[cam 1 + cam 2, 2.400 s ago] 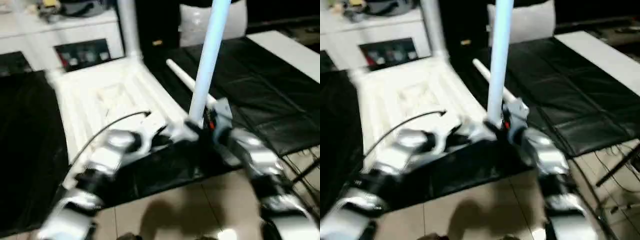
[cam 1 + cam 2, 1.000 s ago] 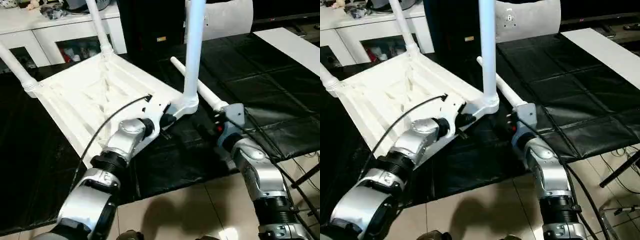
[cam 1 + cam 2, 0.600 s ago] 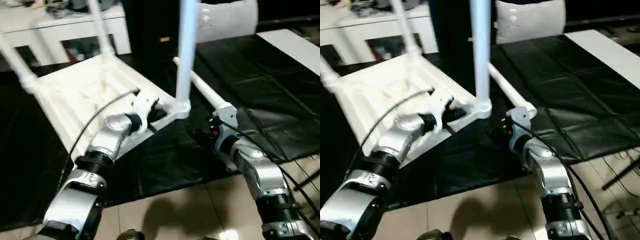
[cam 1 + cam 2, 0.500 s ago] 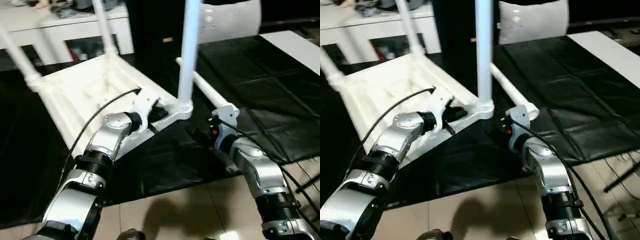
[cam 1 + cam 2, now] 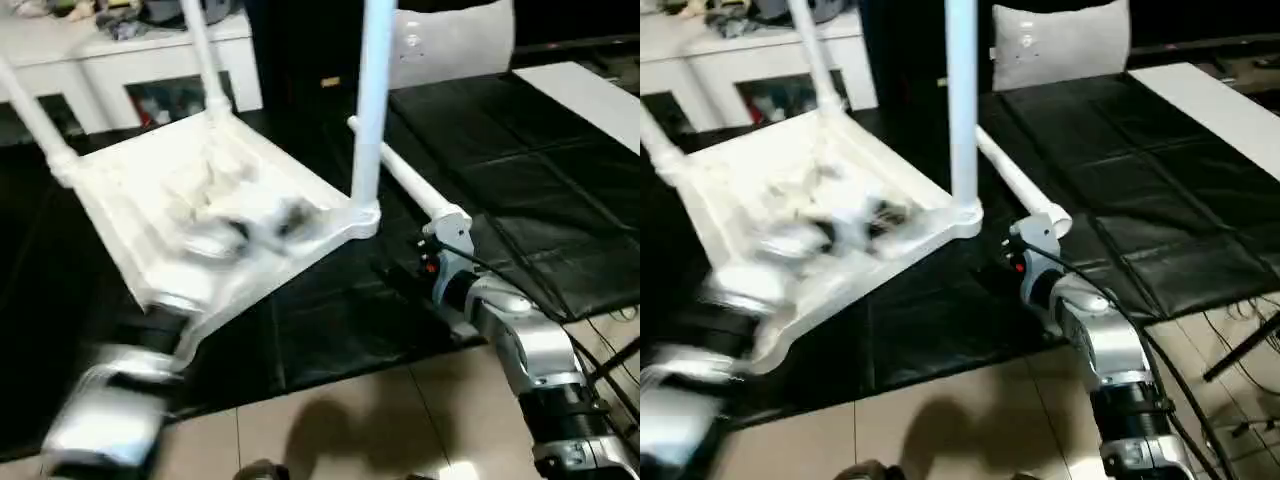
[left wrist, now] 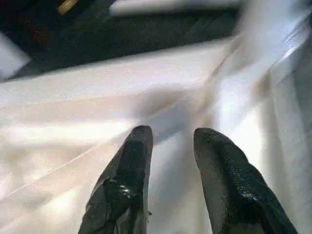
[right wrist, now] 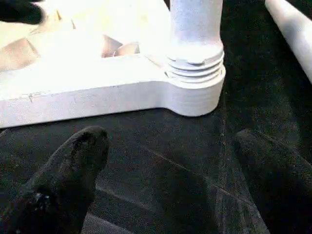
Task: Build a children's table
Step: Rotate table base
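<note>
Could shove or tip the table top [image 5: 130, 180] if the left gripper [image 6: 173, 136], blurred over the ribbed underside, catches a rib on the way. Narrow gap between its fingers, nothing held. Could also knock the near leg [image 5: 370, 100] crooked in its socket [image 7: 195, 92], with the right gripper [image 7: 173, 141] spread wide and empty just in front of that corner, low over the black cover [image 5: 520, 180]. Might roll the loose leg [image 5: 405, 185] away with a careless sweep of the right forearm, close beside its thick end. Cannot tell whether the near leg is seated fully home.

Lies upside down on the black cover in front of the robot, ribs facing up, set at a slant, with the long axis apparently running from far left to near right. Carries three legs, all pointing straight up, at the left, far and near-right corners. Leaves the loose leg flat on the cover just beside the top's right edge, lengthwise roughly along that same slant.
</note>
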